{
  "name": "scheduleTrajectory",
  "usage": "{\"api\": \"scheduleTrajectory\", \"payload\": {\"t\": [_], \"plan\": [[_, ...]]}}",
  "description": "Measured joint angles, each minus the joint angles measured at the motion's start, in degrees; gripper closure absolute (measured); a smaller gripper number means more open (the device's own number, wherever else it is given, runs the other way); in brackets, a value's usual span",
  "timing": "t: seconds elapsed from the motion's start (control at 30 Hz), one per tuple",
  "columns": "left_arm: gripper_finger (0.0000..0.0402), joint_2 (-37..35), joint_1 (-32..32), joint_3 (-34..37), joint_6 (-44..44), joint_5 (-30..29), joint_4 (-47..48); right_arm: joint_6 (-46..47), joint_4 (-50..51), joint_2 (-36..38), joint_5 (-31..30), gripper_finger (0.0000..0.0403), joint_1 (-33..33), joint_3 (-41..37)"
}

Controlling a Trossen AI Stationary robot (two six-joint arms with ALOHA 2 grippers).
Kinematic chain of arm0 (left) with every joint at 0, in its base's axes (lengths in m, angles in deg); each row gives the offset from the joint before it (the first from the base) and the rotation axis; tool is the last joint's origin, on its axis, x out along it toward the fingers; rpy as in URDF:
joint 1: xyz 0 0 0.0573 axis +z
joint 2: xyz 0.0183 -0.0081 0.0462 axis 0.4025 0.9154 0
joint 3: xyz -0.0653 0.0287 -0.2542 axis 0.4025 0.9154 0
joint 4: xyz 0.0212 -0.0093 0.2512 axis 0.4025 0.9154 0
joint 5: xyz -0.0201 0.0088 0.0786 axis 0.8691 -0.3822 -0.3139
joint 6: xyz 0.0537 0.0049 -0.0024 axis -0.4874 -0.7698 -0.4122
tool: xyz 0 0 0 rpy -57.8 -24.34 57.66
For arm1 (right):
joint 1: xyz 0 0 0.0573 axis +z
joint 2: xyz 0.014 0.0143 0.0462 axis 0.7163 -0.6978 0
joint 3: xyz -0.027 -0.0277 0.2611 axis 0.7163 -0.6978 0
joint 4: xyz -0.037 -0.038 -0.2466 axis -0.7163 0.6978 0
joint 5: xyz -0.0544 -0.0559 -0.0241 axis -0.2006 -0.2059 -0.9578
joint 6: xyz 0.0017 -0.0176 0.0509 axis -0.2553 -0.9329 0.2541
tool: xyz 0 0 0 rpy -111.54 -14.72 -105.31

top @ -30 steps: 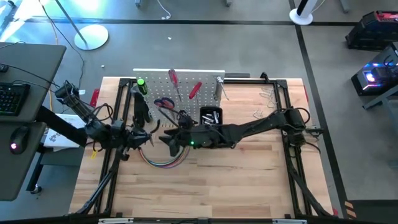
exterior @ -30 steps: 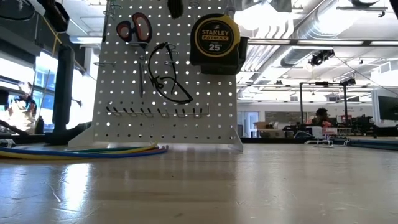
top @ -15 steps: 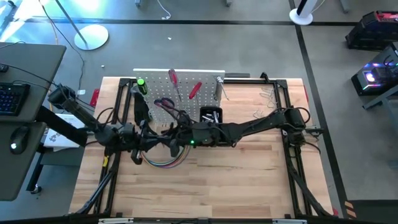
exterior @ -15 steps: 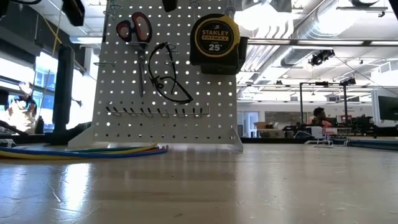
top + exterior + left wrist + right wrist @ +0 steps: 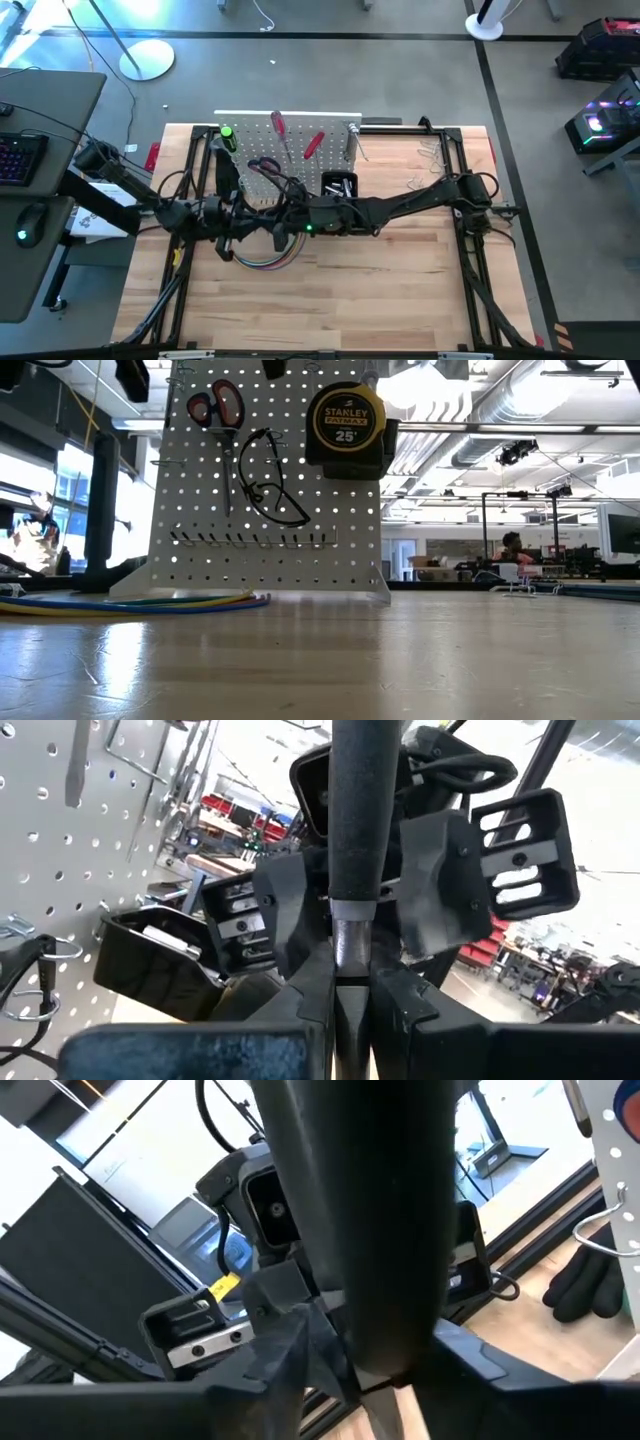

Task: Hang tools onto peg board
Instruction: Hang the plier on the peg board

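Pretty bright overall. Looking level across the table [image 5: 420, 660], ceiling lights [image 5: 420, 385] blow out to white glare and big windows [image 5: 40, 500] wash out the far side, so the peg board [image 5: 265, 480] reads backlit, with a soft sheen on the wood. Up close to my jaws it's clear enough: the black handle [image 5: 358, 810] between them is easy to make out, and so are the parts right next to them.

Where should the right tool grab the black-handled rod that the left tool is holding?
On the black foam handle, which stands free and upright above the bare metal shank that the left tool pinches. Come in facing the left tool, one finger on either side of the round handle; the right tool straddles it there, open.
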Motion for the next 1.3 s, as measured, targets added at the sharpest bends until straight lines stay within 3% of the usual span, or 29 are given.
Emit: {"api": "scheduleTrajectory", "payload": {"t": [0.27, 0.53, 0.7, 0.9, 1.3], "plan": [[0.0376, -0.1, 0.5, 0.0, 0.8, 2.1, -0.9, -2.7, -2.0, 0.0, -1.2, 0.0355, 0.2, 0.0], [0.0373, -0.1, 0.5, -0.1, 1.3, 1.9, -0.7, -4.0, -2.4, 0.0, -1.3, 0.0357, 0.1, 0.0], [0.0324, -1.9, -0.3, -0.1, 5.4, 3.3, 2.9, -4.1, -2.4, 0.0, -2.3, 0.0374, 0.1, 0.0], [0.0293, -9.1, -4.0, -0.2, 12.1, 4.5, 15.0, -4.3, -1.3, -0.2, -1.1, 0.0379, 0.6, -0.1], [0.0289, -26.4, -13.5, 0.1, 22.1, 5.6, 36.6, -8.5, -0.3, 0.3, -3.0, 0.0379, 0.8, 0.9]]}}
